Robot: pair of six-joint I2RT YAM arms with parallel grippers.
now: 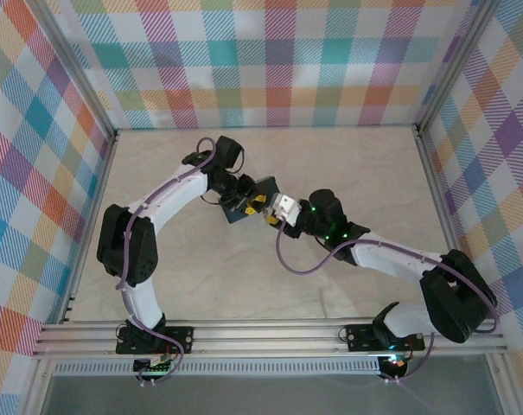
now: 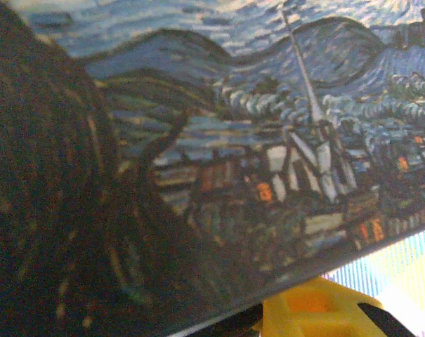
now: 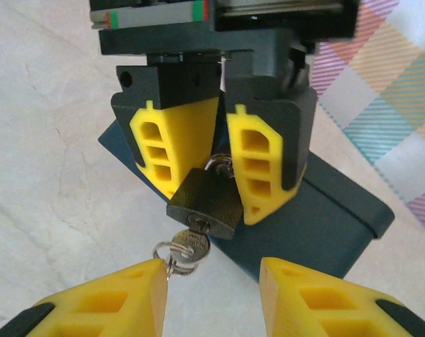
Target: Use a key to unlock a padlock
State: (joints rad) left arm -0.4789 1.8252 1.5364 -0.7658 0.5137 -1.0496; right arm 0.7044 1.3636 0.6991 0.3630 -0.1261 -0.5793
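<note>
No word, number or brand can be read; the padlock (image 3: 206, 205) pinched between the fingers of the left gripper (image 3: 216, 179) shows no legible mark on its face; the key (image 3: 191, 244) hanging just under it, ahead of the right gripper (image 3: 212, 270), is too small to tell any stamp; the tin (image 2: 268, 140) behind the left gripper carries a painted night village, no lettering.

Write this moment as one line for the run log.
left gripper: shut on padlock | key: in keyhole, ring hanging | right gripper: open, close below key
</note>
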